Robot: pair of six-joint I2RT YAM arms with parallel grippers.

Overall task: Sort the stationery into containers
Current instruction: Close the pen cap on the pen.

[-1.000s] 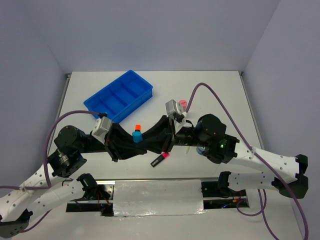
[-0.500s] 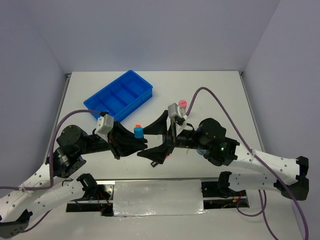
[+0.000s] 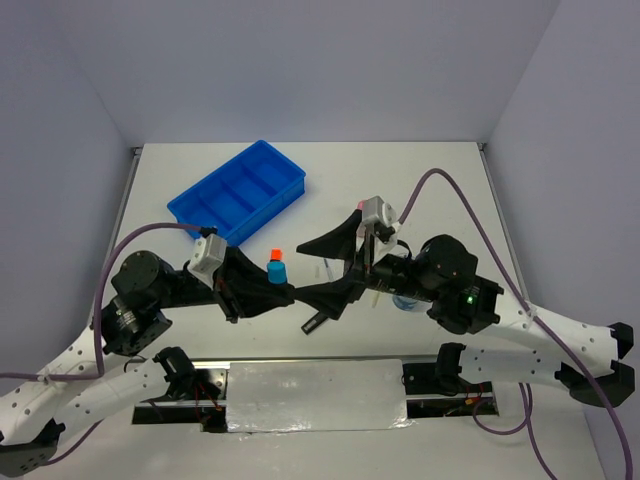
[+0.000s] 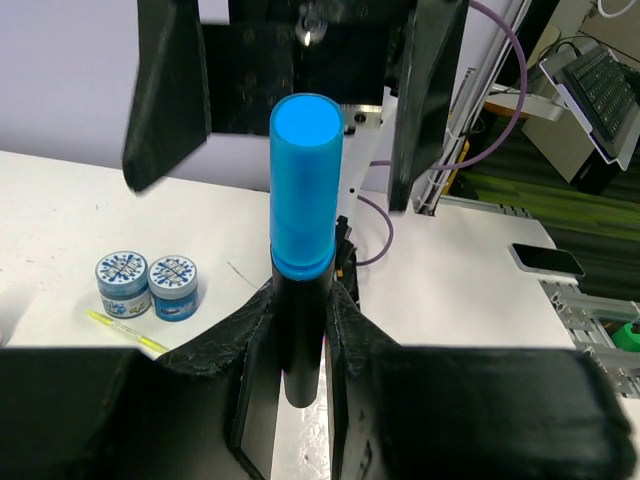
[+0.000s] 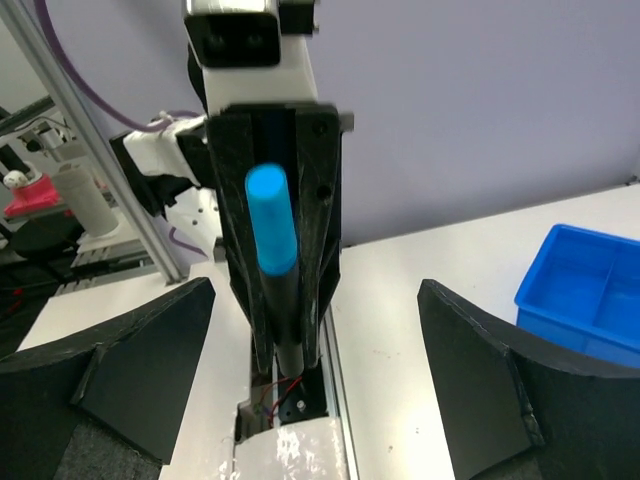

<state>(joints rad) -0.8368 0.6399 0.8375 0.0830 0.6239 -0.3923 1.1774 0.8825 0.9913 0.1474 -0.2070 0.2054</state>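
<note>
My left gripper (image 4: 300, 300) is shut on the black body of a blue-capped highlighter (image 4: 305, 190), which it holds with the cap pointing up; from above the blue cap (image 3: 277, 270) shows at the left gripper's (image 3: 287, 290) tips. My right gripper (image 3: 326, 268) stands wide open facing it, fingers on either side and apart from the highlighter (image 5: 270, 230), with nothing between them (image 5: 315, 400). The blue tray (image 3: 240, 192) lies at the far left. Two blue-white discs (image 4: 148, 285) and a yellow pen (image 4: 125, 332) lie on the table.
An orange cap (image 3: 275, 252) shows just beyond the blue one. A black highlighter (image 3: 313, 322) lies near the table's front edge under the right gripper. One corner of the tray (image 5: 590, 290) shows at the right of the right wrist view.
My right gripper has opened, let go of the blue-capped highlighter and drawn back to the right. My left gripper has kept its hold on it.
</note>
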